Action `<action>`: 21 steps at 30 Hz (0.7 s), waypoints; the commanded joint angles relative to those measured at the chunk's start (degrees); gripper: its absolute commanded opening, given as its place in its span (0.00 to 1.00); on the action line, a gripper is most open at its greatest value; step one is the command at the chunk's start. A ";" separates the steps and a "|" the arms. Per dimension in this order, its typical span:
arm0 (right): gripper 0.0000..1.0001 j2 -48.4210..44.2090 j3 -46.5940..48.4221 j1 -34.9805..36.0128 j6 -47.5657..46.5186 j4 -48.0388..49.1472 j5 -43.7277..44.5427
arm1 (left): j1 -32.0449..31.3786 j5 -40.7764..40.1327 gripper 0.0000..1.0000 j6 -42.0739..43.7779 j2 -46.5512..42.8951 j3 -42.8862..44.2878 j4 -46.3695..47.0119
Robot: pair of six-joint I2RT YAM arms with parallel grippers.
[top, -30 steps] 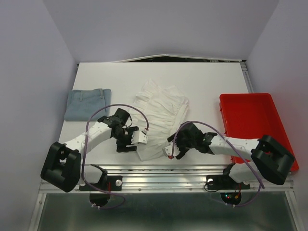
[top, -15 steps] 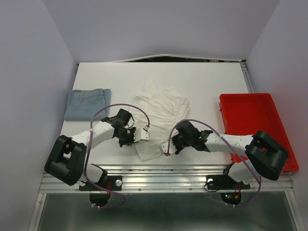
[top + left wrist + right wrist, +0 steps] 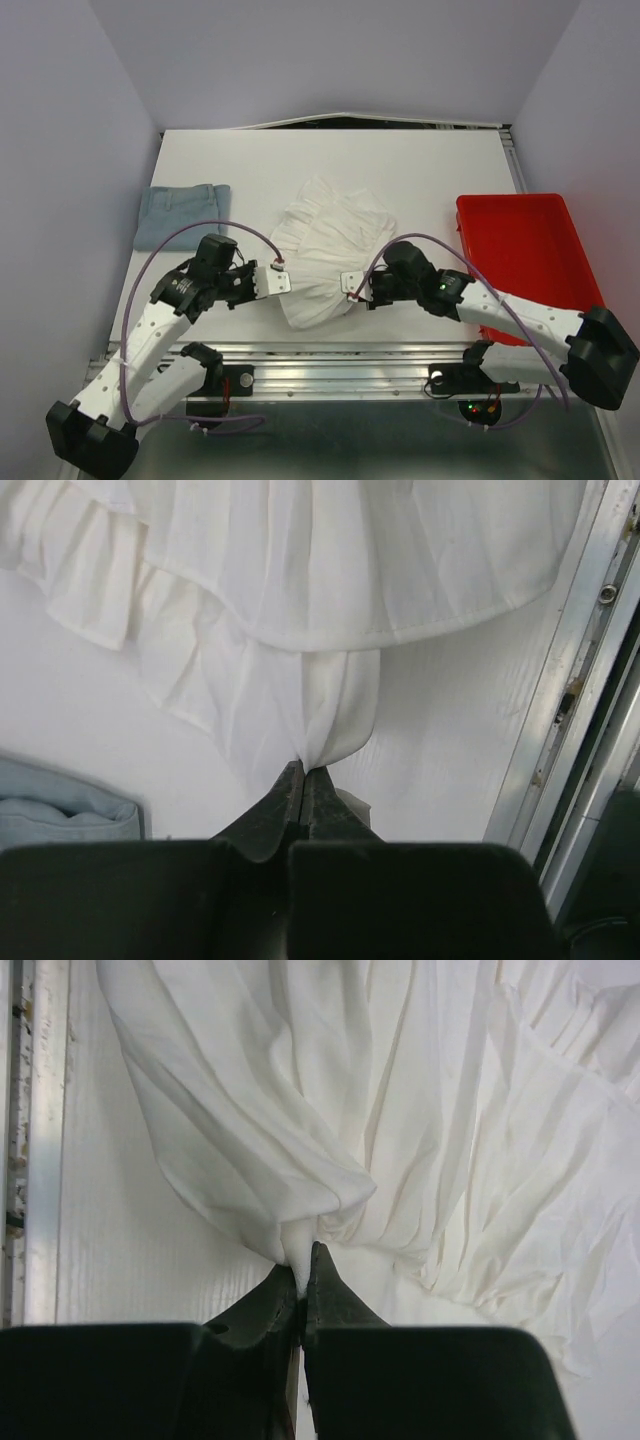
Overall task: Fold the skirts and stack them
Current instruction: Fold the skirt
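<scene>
The white pleated skirt [image 3: 325, 250] lies crumpled in the middle of the table, its near part lifted between both arms. My left gripper [image 3: 283, 281] is shut on the skirt's left near edge; in the left wrist view its jaws [image 3: 303, 770] pinch a gathered fold of white cloth [image 3: 330, 710]. My right gripper [image 3: 350, 283] is shut on the right near edge, and the right wrist view shows the jaws [image 3: 303, 1260] clamped on a bunched white fold [image 3: 300, 1200]. The light blue denim skirt [image 3: 182, 215] lies folded at the left side of the table.
A red plastic tray [image 3: 525, 255] stands at the right edge of the table. The metal rail [image 3: 350, 355] runs along the table's near edge, just below the lifted cloth. The corner of the denim skirt [image 3: 60, 815] shows at the lower left of the left wrist view.
Both grippers went from open to shut on the white skirt's near edge, then rose, lifting and gathering the cloth between them.
</scene>
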 commanded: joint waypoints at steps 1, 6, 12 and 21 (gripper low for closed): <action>0.01 -4.02 3.52 0.54 10.48 -3.60 -2.39 | 0.05 1.47 0.00 -5.23 -4.27 5.41 -5.66; 0.01 -7.54 4.84 0.54 20.51 -3.69 -2.22 | 0.05 1.56 0.00 -7.52 -3.59 11.31 -1.98; 0.01 -8.08 9.23 -3.83 32.47 -2.90 -1.69 | 0.05 2.26 0.00 -10.16 7.47 22.99 8.29; 0.01 6.92 17.14 -29.15 42.06 -2.72 -22.06 | 0.05 -1.69 0.00 -11.74 33.04 37.50 26.91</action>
